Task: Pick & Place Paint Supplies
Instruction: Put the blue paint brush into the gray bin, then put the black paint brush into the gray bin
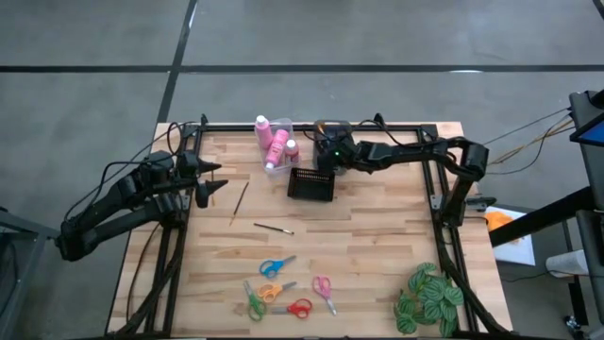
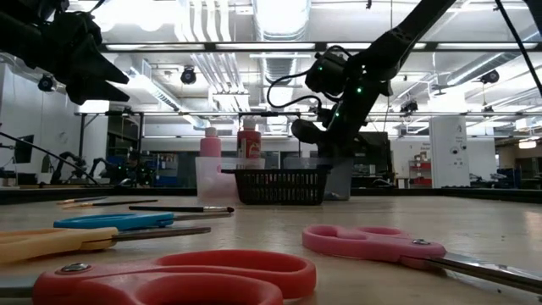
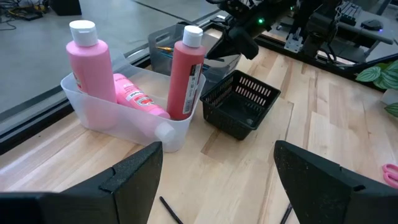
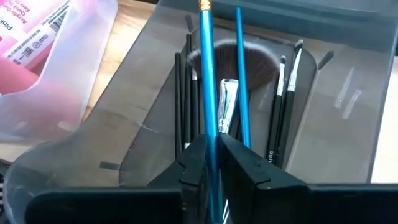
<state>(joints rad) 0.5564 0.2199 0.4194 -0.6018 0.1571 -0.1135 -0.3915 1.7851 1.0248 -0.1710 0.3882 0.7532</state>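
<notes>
At the lower centre of the high view I see the scissors [image 1: 283, 291], five pairs with coloured handles, lying flat on the desk [image 1: 377, 236]. A little higher, three paintbrushes [image 1: 274, 229] lie loose on the wood, one near the left gripper [image 1: 209, 181]. This gripper hangs at the middle left of the frame, its fingers spread wide and holding nothing.

Higher, near the centre, stands the black basket [image 1: 312, 184]; in the left wrist view I see nothing in it. Just left of it, at the upper centre, is the clear bin [image 1: 275, 151] with three pink bottles [image 3: 87, 62]: two stand upright and one lies on its side between them.

At the far edge, the right gripper [image 4: 211, 158] is over a grey tray [image 4: 348, 112]. It pinches a blue paintbrush [image 4: 207, 81] between its fingers. In the tray lie several black brushes [image 4: 186, 93], one more blue brush and a wide fan-shaped brush.
</notes>
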